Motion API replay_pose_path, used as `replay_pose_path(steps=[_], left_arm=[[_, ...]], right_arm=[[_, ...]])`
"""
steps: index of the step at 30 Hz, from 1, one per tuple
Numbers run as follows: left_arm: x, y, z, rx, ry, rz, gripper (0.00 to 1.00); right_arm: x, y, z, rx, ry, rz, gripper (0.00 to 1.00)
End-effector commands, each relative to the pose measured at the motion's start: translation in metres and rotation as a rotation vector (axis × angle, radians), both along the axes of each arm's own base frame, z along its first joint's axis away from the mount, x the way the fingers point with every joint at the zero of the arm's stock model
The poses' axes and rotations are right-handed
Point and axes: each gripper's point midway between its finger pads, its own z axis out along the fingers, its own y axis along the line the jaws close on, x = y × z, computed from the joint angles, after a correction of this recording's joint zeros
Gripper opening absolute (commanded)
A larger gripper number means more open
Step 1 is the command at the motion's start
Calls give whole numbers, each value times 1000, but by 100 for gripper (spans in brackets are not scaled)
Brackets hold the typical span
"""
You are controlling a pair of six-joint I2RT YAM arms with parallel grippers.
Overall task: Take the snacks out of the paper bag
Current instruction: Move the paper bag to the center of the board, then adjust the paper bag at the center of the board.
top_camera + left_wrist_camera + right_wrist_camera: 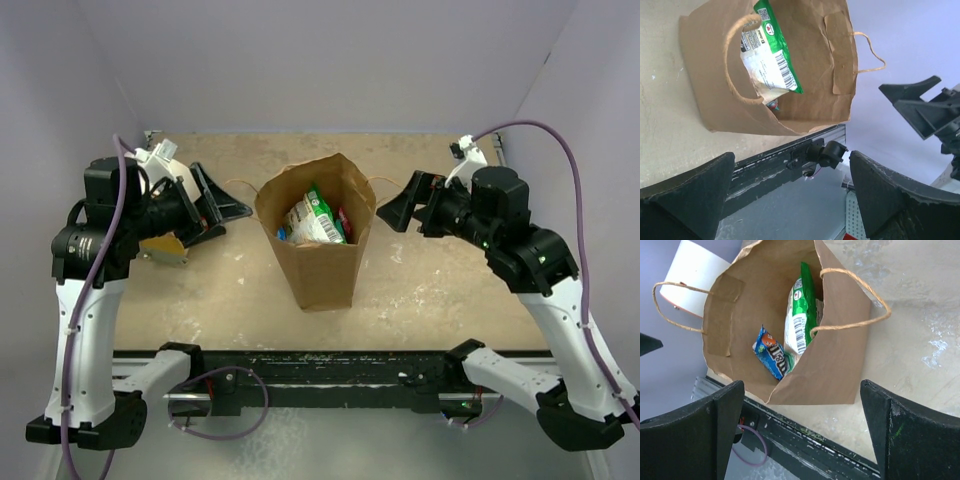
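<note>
Though left-wrist hidden, blue packet (772, 354).

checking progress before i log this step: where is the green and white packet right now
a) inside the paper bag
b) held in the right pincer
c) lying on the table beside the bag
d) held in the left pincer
a: the green and white packet stands inside the upright paper bag, showing through the bag's open mouth with other packets beside it.
</note>
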Motion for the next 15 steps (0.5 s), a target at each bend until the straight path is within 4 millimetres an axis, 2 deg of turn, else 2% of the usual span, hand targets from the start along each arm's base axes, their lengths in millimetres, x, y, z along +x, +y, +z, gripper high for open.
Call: replay_pose_path(steps=[1, 4, 8, 11, 15], left_arm=[[16, 2, 6, -20, -9, 64, 99], [20, 11, -8, -3, 24, 140, 99], [26, 13, -11, -36, 12, 197, 90], [28, 15, -4, -31, -23, 200, 85], [29, 23, -17, 37, 6, 216, 88]], right_arm=[[-14, -3, 20, 29, -65, 32, 99], [-4, -8, 32, 60, -141, -24, 100], [20, -9, 42, 35, -169, -84, 99], [33, -2, 41, 34, -155, -88, 100], [41, 7, 38, 3, -173, -35, 100]])
